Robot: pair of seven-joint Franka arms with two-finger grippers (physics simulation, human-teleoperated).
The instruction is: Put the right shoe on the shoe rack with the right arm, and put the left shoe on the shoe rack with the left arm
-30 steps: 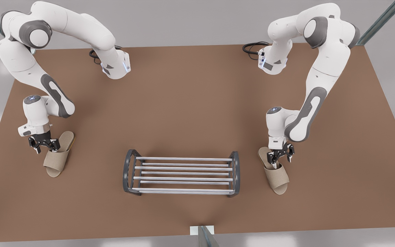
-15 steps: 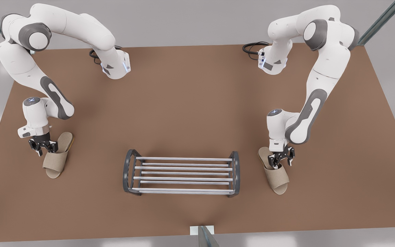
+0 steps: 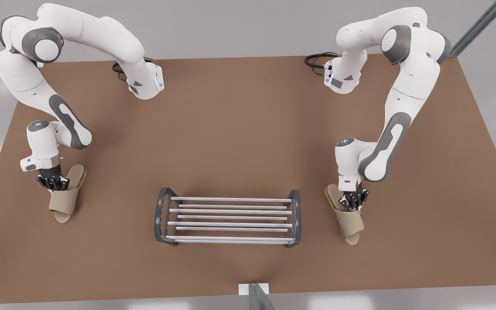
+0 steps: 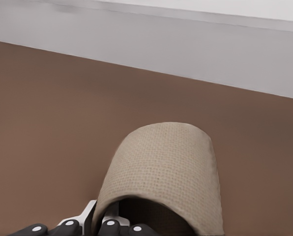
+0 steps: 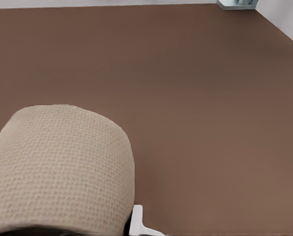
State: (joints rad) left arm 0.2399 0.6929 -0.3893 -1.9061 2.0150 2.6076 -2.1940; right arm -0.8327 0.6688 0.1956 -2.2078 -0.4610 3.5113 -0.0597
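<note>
Brown and bare across most of its top, the table [image 3: 239, 129] carries the shoe rack [image 3: 292, 214] near its front middle, with pale grey walls beyond the edges. The rack's silver bars run between two dark grey rounded end frames, and nothing lies on them.

At the front view's left, the right gripper [image 3: 53, 184] hangs from its bent white arm at the right shoe [image 3: 63, 200], a beige woven open-toe slipper. Its dark fingers are drawn together on the outer edge of the slipper, where the strap begins. The heel points toward the arm bases and the toe toward the table's front edge. In the right wrist view the woven strap [image 5: 58, 167] bulges close to the lens, with a white finger part just beside it and open table beyond.

At the front view's right, the left gripper [image 3: 353, 201] sits in the same way on the left shoe [image 3: 350, 224], a matching beige slipper. Its fingers are pressed together on the strap's rear edge, at the side away from the rack. In the left wrist view the strap [image 4: 161, 167] arches up like a tunnel, and the fingers [image 4: 109, 227] pinch its edge, one outside and one under the arch.

Both shoes are well apart from the rack, one on either side of it. Whether their soles rest on the table or are just off it cannot be told.
</note>
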